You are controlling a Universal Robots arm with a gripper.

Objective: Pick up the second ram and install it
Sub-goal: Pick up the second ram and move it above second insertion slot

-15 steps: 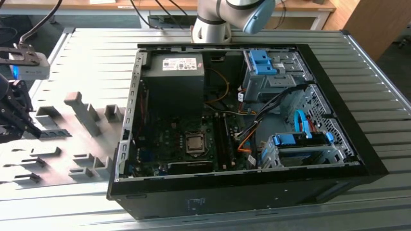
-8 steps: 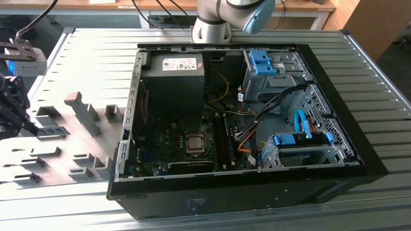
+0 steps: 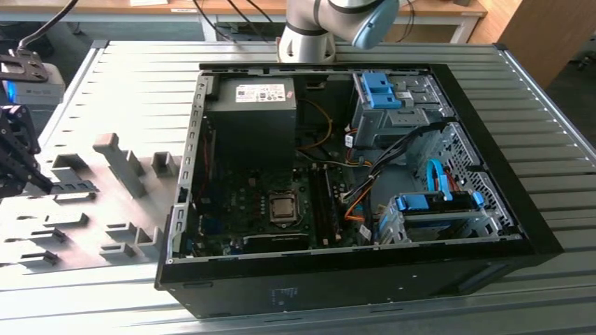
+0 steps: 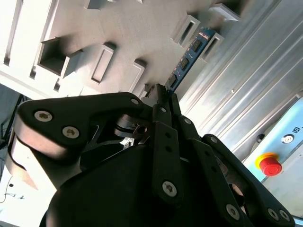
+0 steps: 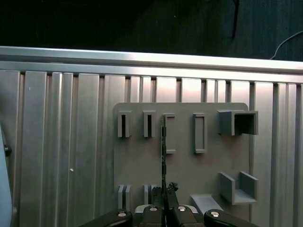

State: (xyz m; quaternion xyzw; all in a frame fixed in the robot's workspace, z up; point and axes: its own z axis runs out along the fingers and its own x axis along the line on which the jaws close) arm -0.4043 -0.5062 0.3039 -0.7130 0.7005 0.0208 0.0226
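My gripper (image 3: 17, 164) hangs at the exterior view's left edge, above the grey slotted holder plate (image 3: 84, 209). It is shut on the second ram (image 4: 188, 53), a thin blue stick with dark chips that sticks out from between the closed fingers (image 4: 161, 118). In the first wrist view the ram (image 5: 163, 151) appears edge-on as a thin dark line over the holder plate (image 5: 184, 156), level with an empty slot (image 5: 169, 133). The gripper (image 5: 164, 208) pinches its near end. The open computer case (image 3: 465, 105) lies on the table, with the long memory slots (image 3: 322, 202) beside the processor socket (image 3: 282, 207).
The holder plate carries several raised blocks and slots (image 3: 116, 157). A red emergency stop button (image 4: 271, 164) sits on the table. Inside the case are a black power supply (image 3: 250, 118), blue drive cages (image 3: 382, 94) and loose cables (image 3: 359, 185). The arm's base (image 3: 308, 35) stands behind the case.
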